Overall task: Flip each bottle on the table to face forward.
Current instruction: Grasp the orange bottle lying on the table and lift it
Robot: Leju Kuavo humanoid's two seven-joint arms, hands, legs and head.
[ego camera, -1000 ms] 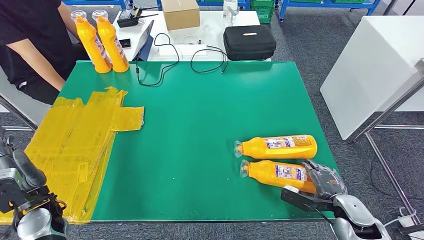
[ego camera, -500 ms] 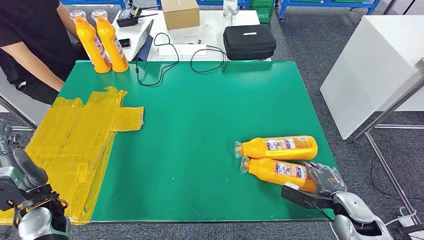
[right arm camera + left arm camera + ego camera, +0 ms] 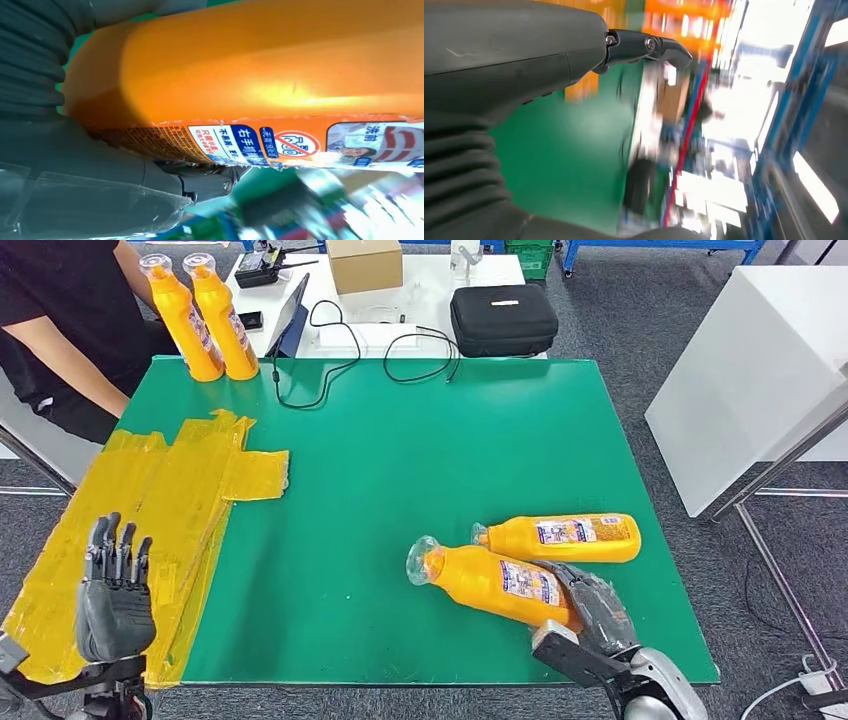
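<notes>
Two orange bottles lie near our right side of the green surface (image 3: 400, 490). We hold the nearer bottle (image 3: 490, 583) by its base with our right hand (image 3: 590, 612), fingers wrapped around it, neck tipped off the mat, likely so we can turn its label forward. Just beyond it, the second bottle (image 3: 560, 537) rests flat, untouched. Far from the held bottle, two upright bottles (image 3: 205, 315) stand at the surface's far corner. Our left hand (image 3: 115, 595) hovers spread, holding nothing
</notes>
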